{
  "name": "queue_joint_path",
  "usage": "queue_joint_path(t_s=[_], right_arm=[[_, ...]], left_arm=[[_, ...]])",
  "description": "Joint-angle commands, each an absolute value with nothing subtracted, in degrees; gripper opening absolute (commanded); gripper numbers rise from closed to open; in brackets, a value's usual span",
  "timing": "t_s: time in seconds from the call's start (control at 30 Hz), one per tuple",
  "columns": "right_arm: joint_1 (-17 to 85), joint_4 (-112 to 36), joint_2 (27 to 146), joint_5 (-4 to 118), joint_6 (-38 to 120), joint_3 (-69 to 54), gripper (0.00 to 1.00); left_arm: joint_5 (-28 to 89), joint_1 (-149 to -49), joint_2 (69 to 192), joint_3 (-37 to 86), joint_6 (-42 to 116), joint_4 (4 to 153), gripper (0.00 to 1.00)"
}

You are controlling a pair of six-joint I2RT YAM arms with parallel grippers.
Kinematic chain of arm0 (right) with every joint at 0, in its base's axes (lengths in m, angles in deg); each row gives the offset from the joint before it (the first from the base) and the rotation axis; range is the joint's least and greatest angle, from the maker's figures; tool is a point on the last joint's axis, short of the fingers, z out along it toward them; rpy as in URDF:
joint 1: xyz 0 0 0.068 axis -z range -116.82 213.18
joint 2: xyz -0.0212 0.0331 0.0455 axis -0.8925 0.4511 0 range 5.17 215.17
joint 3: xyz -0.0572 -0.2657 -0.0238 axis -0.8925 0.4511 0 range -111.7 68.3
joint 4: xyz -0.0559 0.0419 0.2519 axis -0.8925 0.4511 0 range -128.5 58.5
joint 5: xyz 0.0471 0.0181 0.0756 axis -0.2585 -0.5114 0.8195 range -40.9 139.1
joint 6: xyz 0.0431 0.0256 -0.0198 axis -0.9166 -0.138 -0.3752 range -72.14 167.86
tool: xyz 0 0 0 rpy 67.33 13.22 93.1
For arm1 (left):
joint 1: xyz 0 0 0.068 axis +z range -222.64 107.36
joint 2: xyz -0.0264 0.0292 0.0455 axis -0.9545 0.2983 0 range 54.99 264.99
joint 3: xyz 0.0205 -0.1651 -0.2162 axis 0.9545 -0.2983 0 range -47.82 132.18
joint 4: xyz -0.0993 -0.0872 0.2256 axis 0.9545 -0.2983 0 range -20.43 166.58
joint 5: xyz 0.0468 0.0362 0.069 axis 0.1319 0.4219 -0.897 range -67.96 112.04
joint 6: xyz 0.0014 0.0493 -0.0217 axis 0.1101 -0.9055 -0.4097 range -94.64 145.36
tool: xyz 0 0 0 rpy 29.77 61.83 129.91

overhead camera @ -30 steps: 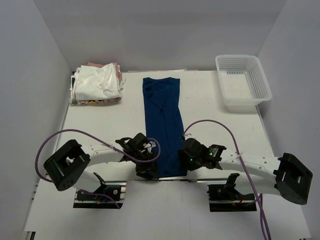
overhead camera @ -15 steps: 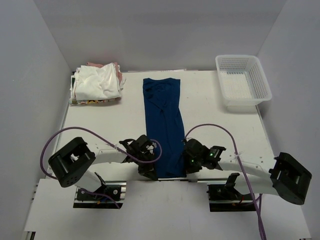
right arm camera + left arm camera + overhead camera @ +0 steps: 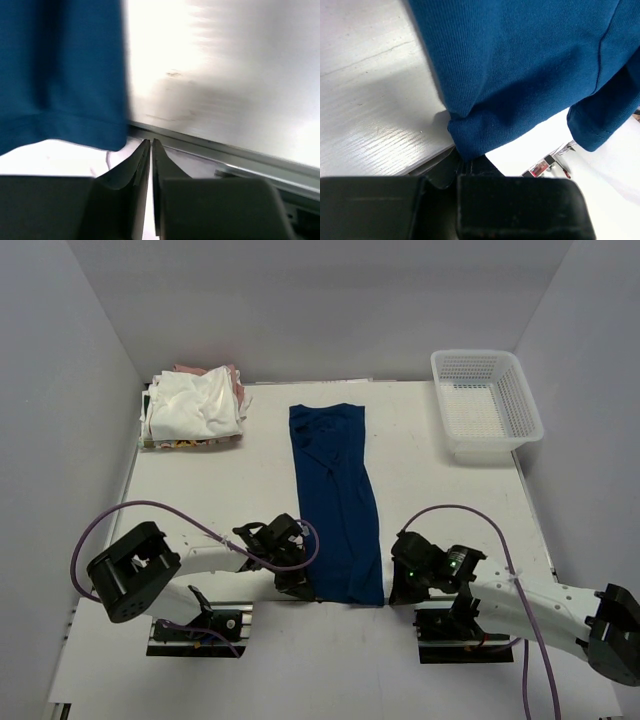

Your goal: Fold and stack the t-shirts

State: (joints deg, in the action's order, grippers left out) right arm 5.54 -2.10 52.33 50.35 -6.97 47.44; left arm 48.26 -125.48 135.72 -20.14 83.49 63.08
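The navy blue t-shirt (image 3: 335, 500) lies folded into a long narrow strip down the middle of the table, with its hem hanging over the near edge. My left gripper (image 3: 300, 585) is shut on the hem's near-left corner; the left wrist view shows the blue cloth (image 3: 520, 65) pinched between the jaws of that gripper (image 3: 465, 161). My right gripper (image 3: 398, 590) is just right of the near-right corner. In the right wrist view it (image 3: 151, 143) is shut with nothing in it, and the shirt's hem (image 3: 60, 100) lies to its left. White and pink t-shirts (image 3: 195, 405) are piled at the back left.
A white mesh basket (image 3: 485, 410) stands at the back right corner. The pile of shirts rests on a flat printed thing (image 3: 185, 443). The table's near edge and metal rail (image 3: 240, 160) run just past my right fingers. Purple cables loop over both arms.
My right gripper has moved right and toward the near edge, off the shirt. The shirt's near end has shifted right and spread a little. My left gripper stays at the corner.
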Motion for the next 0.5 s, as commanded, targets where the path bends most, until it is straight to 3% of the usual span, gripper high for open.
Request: queue_joint_path(t_s=[0.0,0.07,0.13,0.3,0.47], right_arm=[[5.8,3.6,55.7,49.4,-9.0,44.5,0.10],[5.5,4.6,57.6,49.4,-8.0,43.0,0.10],[5.8,4.4,58.3,49.4,-6.1,42.5,0.19],[5.6,0.7,55.8,47.8,-1.7,38.1,0.51],[5.7,-4.8,59.2,54.3,-0.1,40.1,0.53]], left_arm=[[42.5,-127.0,137.2,-22.6,82.1,55.0,0.00],[42.5,-127.0,137.2,-22.6,82.1,55.0,0.00],[43.0,-127.5,136.6,-22.6,81.6,55.0,0.00],[43.0,-128.0,137.2,-22.1,81.1,55.6,0.00],[43.0,-128.0,137.2,-21.5,80.6,55.6,0.00]])
